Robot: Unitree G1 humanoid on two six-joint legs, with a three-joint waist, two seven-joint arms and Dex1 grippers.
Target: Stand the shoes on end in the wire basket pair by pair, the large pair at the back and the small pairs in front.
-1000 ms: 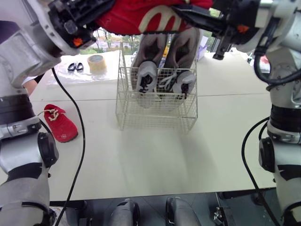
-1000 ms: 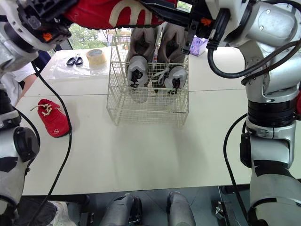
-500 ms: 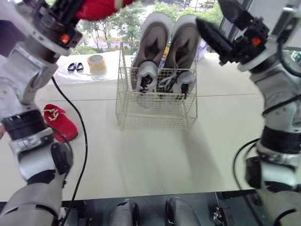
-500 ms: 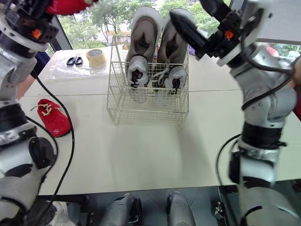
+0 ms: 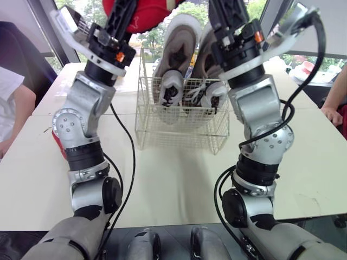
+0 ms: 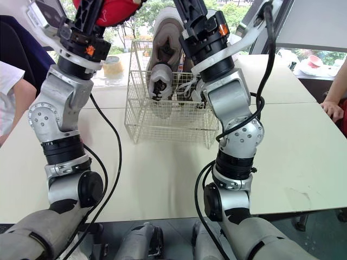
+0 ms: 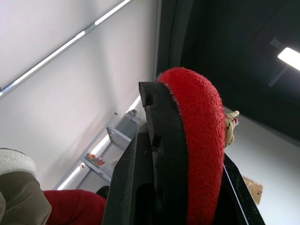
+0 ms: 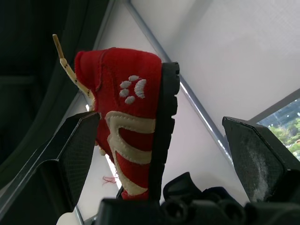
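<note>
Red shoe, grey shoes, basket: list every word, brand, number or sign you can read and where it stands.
None can be read.
The red shoe bears a white paw print and a cream wavy patch, no letters.
The grey shoes in the wire basket show no legible marking.

Grey shoes point(image 6: 162, 49) stand on end in the wire basket point(image 6: 162, 123), red shoe point(image 6: 116, 8) above.

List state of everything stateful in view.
left pincer: shut on red shoe, raised high
right pincer: open
red shoe: held aloft, not yet in basket
grey pair: standing on end at basket's back
wire basket: upright on table, holding the grey pair
</note>
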